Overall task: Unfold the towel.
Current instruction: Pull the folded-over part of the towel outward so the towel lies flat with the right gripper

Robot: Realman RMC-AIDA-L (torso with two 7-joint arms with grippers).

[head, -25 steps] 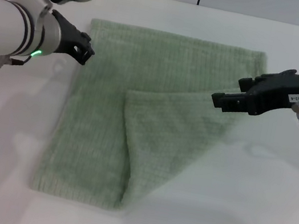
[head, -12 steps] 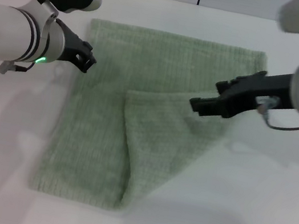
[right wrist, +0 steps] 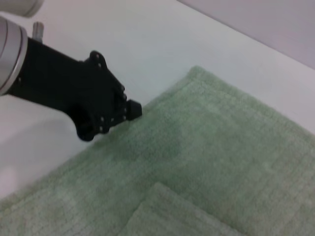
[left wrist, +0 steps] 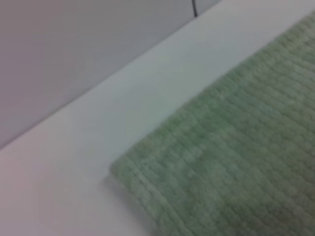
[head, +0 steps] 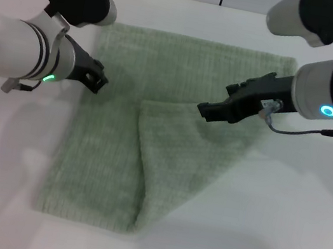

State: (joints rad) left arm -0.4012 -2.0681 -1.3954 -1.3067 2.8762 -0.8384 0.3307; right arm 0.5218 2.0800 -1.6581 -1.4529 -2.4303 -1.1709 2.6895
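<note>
Lying flat on the white table (head: 304,220), the towel (head: 113,134) runs its long axis from the near edge away toward the far wall, with its right portion folded over diagonally so that the flap's corner points toward the towel's middle. The crease slants from the towel's near edge up toward its far right corner. Farther back, the left gripper (head: 97,78) hovers at the towel's left edge, and its fingers are closed. Opposite it, the right gripper (head: 206,110) hangs over the flap's far edge, its fingers open.
</note>
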